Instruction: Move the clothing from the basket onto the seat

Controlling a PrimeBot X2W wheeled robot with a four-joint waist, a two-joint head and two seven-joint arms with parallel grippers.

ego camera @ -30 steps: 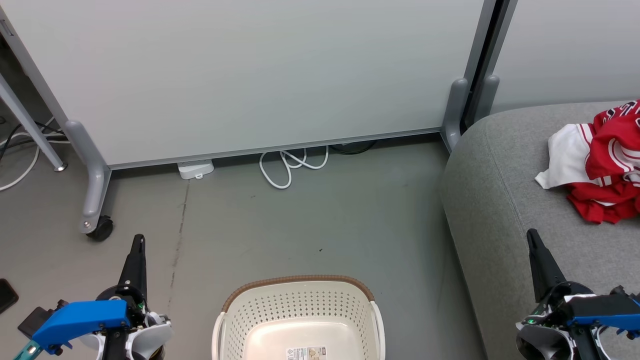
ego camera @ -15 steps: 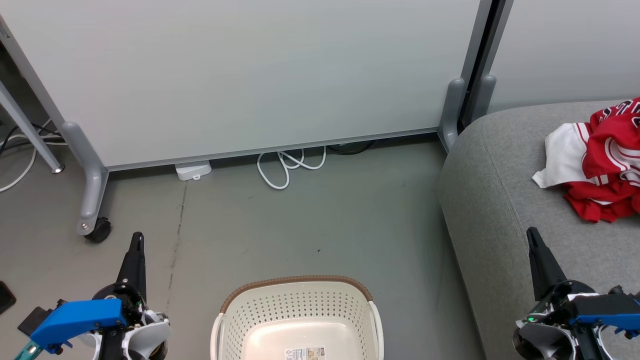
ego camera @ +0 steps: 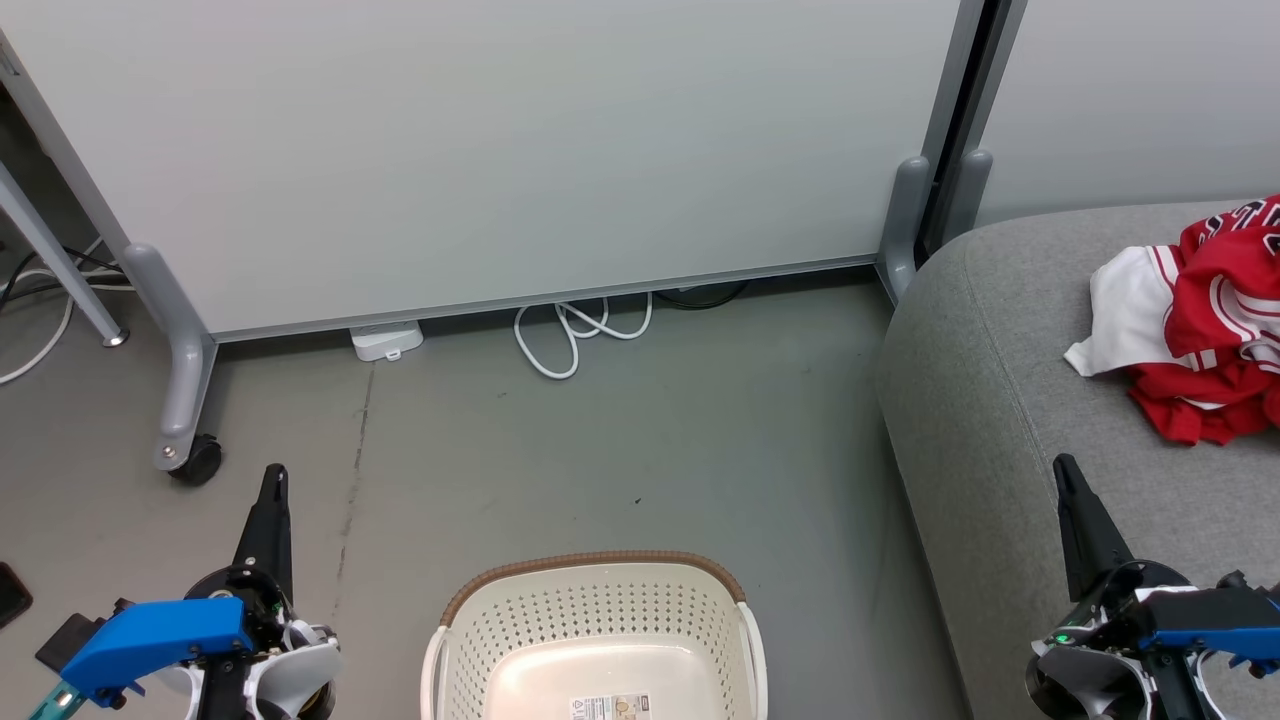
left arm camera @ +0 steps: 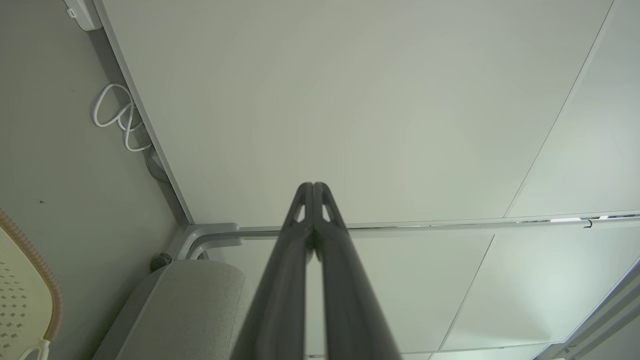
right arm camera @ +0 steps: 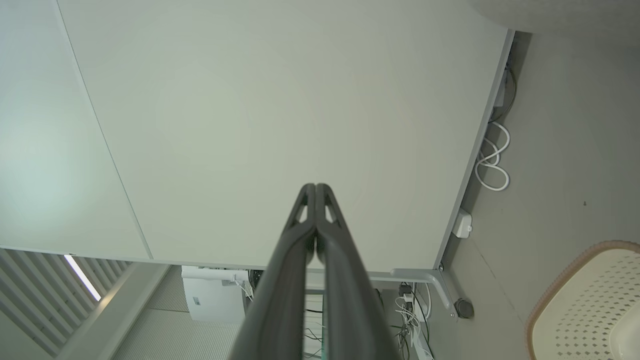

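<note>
Basket point(ego camera: 595, 558): cream-white with perforated walls and a brown woven-look rim, standing on the grey floor point(ego camera: 650, 440); nothing but a label lies inside.
Label point(ego camera: 612, 707): a small printed sticker on the basket's base, cut by the picture edge; its writing is too small to read.
Seat point(ego camera: 1000, 400): light grey sofa to the right of the basket, a strip of floor between them.
Clothing point(ego camera: 1215, 330): a crumpled red and white heap on the seat, beyond the basket and well to its right. It has white stripes, and dark lettering at the top edge is cut off and unreadable.
Left gripper point(ego camera: 272, 482): left of the basket, over the floor; in the left wrist view its two fingers are pressed together, holding nothing.
Right gripper point(ego camera: 1066, 470): right of the basket, over the seat's front; fingers likewise closed tip to tip, empty.
White cable point(ego camera: 580, 335): coiled on the floor beyond the basket, under the pale partition panel point(ego camera: 500, 150).
</note>
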